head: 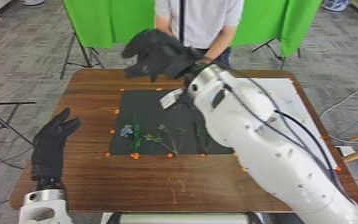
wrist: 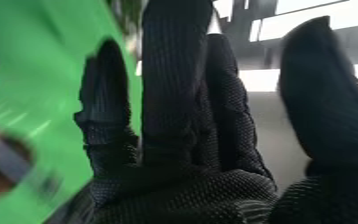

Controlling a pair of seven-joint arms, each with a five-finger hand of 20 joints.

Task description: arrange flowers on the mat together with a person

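- Nearest us, we have the bare near part of the brown desk [head: 140,187], on our side of the dark mat [head: 140,110].
- Our left hand [head: 51,150] is over the desk, to the left of the mat and apart from it; its fingers are open, relaxed and fairly straight.
- Along the mat's near edge we see small orange marks [head: 135,156], with others beside its left edge.
- On the mat, towards its near left part, we find the task's flowers: a blue flower [head: 127,130] with a green stem [head: 136,140] just beside it, and to the right of these some thin branching sprigs [head: 168,142].
- To the right of the mat we see a white sheet [head: 291,95] on the desk, partly behind our right arm [head: 255,145], which also crosses above the mat's right side.
- Near the mat's far edge we see the small white camera mount on our raised right wrist.
- Our right hand [head: 162,55] is raised, past the mat's far edge as we look; in the wrist view, this right hand [wrist: 184,195] has its fingers open and straight, the thumb apart from them.
- Well beyond the mat hangs a green curtain [head: 113,22].
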